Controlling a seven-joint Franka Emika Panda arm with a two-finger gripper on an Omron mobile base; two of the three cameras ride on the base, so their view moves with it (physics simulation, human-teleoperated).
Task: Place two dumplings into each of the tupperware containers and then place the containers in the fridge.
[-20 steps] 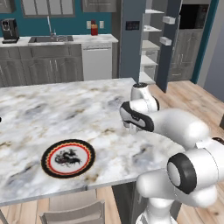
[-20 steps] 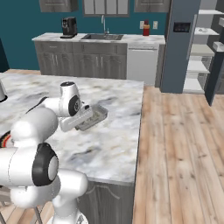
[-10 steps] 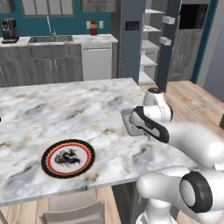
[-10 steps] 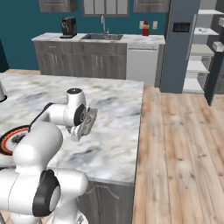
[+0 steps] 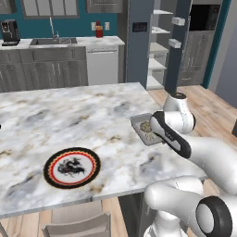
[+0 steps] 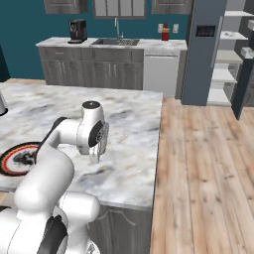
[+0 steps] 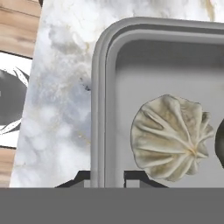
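Container [image 7: 105, 87] rim clamped between nearly closed jaws; dumpling [image 7: 170, 138] lies inside, just right of jaws. Step judged: carry to fridge [image 5: 152, 41]. Level lift required.

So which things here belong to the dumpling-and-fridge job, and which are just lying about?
Part of the job:
- tupperware container, its rim between the gripper tips
- dumplings inside that container
- fridge, door open, white shelves showing

Just lying about:
- round dark-rimmed plate on the marble island
- coffee machine on the back counter
- red bottle by the sink
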